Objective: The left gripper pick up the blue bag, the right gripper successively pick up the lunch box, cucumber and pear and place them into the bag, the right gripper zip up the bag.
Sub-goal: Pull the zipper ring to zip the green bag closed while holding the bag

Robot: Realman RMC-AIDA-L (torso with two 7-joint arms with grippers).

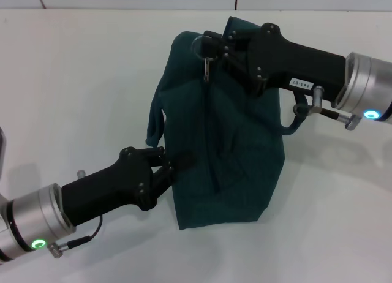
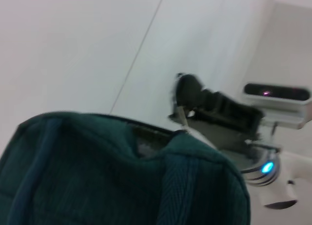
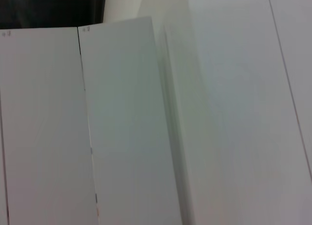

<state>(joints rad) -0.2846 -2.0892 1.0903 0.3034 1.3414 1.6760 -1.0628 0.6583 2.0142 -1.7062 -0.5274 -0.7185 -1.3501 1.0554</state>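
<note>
Bag: I see the dark teal fabric lunch bag (image 1: 226, 142) upright on the white desk (image 1: 79, 81).
Left gripper (image 1: 168, 163): fingers pinch the bag's side, steadying it.
Right gripper (image 1: 211, 47): fingers closed at the zip pull (image 1: 207, 67) on the bag's top, I judge for zipping.

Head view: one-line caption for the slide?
Right gripper at the blue bag top by the zip pull; left gripper holds its side.

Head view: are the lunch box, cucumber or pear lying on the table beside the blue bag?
No. Only the blue bag stands on the white table, with the left gripper and right gripper at it.

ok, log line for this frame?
left pincer: gripping dark teal fabric bag side | right pincer: at ring zip pull | zip: still open
</note>
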